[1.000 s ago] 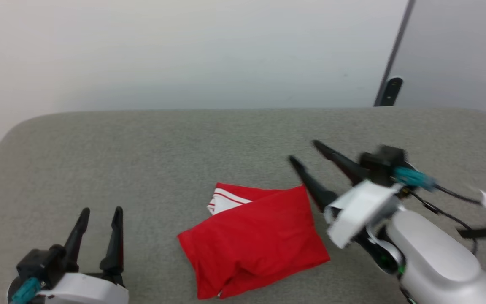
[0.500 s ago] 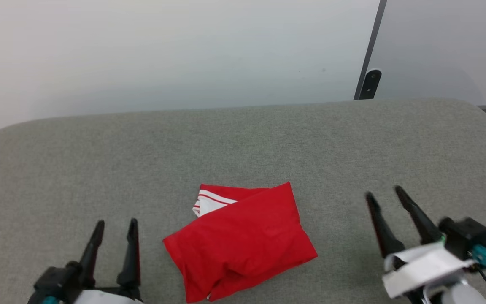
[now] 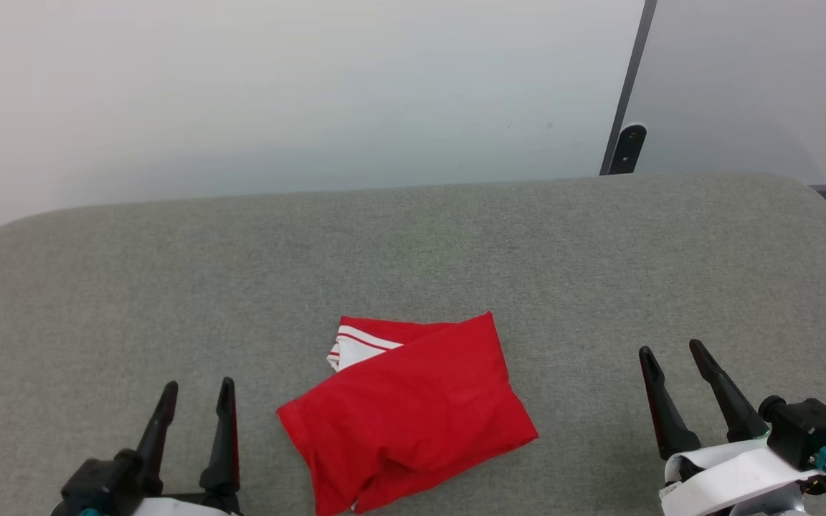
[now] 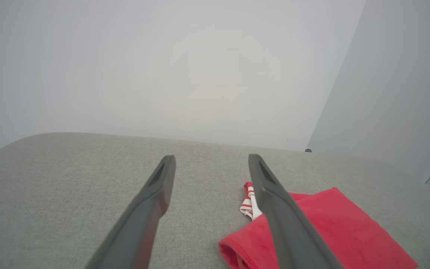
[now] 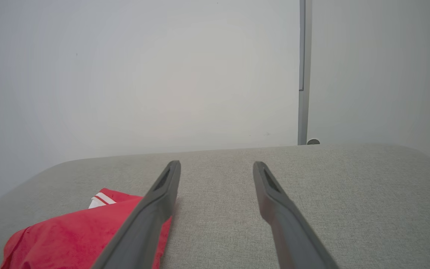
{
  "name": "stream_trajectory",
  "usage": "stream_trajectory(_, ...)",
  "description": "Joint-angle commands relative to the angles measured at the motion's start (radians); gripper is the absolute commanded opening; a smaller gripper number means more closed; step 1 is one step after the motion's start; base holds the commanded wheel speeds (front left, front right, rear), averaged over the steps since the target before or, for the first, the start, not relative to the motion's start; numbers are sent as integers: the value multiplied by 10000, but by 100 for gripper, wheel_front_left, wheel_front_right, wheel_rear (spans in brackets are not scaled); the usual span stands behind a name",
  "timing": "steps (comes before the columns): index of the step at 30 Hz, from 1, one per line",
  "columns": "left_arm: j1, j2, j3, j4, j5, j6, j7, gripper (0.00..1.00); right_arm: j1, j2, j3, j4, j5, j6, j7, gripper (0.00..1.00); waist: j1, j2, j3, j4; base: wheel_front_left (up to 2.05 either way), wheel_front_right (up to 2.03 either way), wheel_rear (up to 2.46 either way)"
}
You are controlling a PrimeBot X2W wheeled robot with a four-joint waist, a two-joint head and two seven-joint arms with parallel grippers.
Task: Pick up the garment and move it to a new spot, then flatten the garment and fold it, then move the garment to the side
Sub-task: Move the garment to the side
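In the head view the left hand [image 3: 198,387] sits at the lower left of the frame, its two dark fingers spread apart and pointing up, holding nothing, over the grey tabletop [image 3: 413,236]. Right of it, at lower centre, the red jersey [image 3: 413,416] lies on the tabletop as a slanted folded bundle, plain red side up, with a bit of white, red-striped sleeve trim showing at its upper left corner. It is near both hands and touches neither. At the lower right the right hand [image 3: 670,349] is likewise spread and empty, fingers leaning slightly left. The left wrist view shows the red jersey [image 4: 334,228] at its lower right; the right wrist view shows it [image 5: 69,235] at its lower left. A pale wall [image 3: 277,93] rises behind the tabletop, with a dark vertical strip [image 3: 632,72] at the upper right
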Motion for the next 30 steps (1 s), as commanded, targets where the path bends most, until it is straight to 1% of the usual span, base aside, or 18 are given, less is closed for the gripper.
stream_trajectory(1,-20,-37,29,16,72,-57,7,100,19,6,-23,-9,-76,-12,-47,100,0,0,12,-22,0,0,0)
stream_trajectory(8,-104,-96,19,40,171,-62,7,100,-59,-22,-230,64,-184,-12,-47,100,0,0,88,-121,0,0,0)
stream_trajectory(12,-196,-81,-76,148,139,-59,7,100,-61,-48,-177,129,-156,-12,-46,100,0,0,107,38,0,0,0)
stream_trajectory(14,-274,4,-89,189,86,-60,7,100,-95,-76,-68,183,-173,-12,-48,100,0,0,80,270,0,0,0)
stream_trajectory(17,-355,168,34,281,28,-61,7,100,-120,-90,27,287,-159,-12,-46,100,0,0,-9,807,0,0,0)
stream_trajectory(22,-328,497,549,422,-96,-62,7,100,-123,-45,292,573,-86,-12,-46,100,0,0,-179,1736,0,0,0)
stream_trajectory(24,-250,549,764,411,-164,-63,7,100,-183,-53,420,854,17,-12,-46,100,0,0,-231,2024,0,0,0)
stream_trajectory(28,-183,505,952,339,-230,-63,7,100,-589,-294,679,1764,99,-12,168,100,0,0,-314,2467,0,0,0)
stream_trajectory(30,-148,543,872,326,-247,-63,7,100,-843,-281,638,2332,189,-12,792,100,0,0,-335,2609,0,0,0)
